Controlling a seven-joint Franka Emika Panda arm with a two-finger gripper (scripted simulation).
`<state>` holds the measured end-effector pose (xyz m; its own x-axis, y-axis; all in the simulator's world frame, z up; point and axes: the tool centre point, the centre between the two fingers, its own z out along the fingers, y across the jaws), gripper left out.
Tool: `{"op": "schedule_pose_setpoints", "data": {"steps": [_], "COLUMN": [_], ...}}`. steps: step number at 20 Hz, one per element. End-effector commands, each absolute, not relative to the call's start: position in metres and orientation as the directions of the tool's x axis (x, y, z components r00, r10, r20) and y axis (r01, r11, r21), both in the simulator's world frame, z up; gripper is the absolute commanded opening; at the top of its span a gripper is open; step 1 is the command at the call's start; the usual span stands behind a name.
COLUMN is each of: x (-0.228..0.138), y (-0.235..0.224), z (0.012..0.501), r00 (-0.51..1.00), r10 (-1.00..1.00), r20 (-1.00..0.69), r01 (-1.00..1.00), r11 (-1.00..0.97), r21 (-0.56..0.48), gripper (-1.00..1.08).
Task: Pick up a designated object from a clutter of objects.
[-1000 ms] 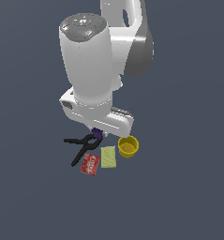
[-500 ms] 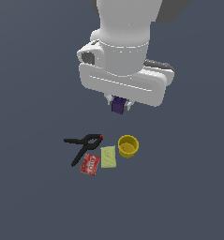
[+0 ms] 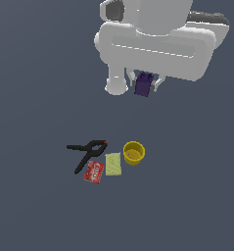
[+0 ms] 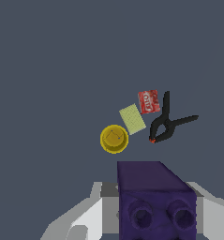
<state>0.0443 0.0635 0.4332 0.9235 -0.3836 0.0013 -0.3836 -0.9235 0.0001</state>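
Holding the purple block (image 3: 144, 84) between its fingers, the gripper (image 3: 145, 85) sits high above the floor (image 3: 35, 206), clamped on the piece from both sides. Block is clear of everything below, nothing touching it but the fingers.

Key relation: the block is already in the hand, and the rest of the clutter lies well below it, offset toward the exterior view's left. In the wrist view the block (image 4: 155, 199) fills the space between the fingers, two round sockets facing the camera, long axis running away from the lens.

Left on the floor: yellow cup (image 3: 133, 152), pale flat rectangle (image 3: 113, 164) just beside it, red packet (image 3: 94, 171) next to that, black clamp (image 3: 88, 151) with red tips furthest toward the exterior view's left. All four close together, none near the gripper.

Judgement: pick looks essentially done. Block seems squarely seated, no visible tilt. Only risk is slip if grip is light; can't tell force from renders.
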Motion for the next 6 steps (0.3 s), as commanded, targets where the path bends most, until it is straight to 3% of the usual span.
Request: {"op": "schedule_pose_setpoints", "data": {"steps": [1, 6], "x": [0.0431, 0.0426], "y": [0.0688, 0.0726], "z": [0.4416, 0.4475], "r00": [0.923, 0.923], "r10": [-0.384, -0.384], "r20": [0.000, 0.000], "r01": [-0.384, -0.384], "r11": [-0.923, -0.923], "r21": [0.001, 0.000], "gripper": [-1.00, -1.00]}}
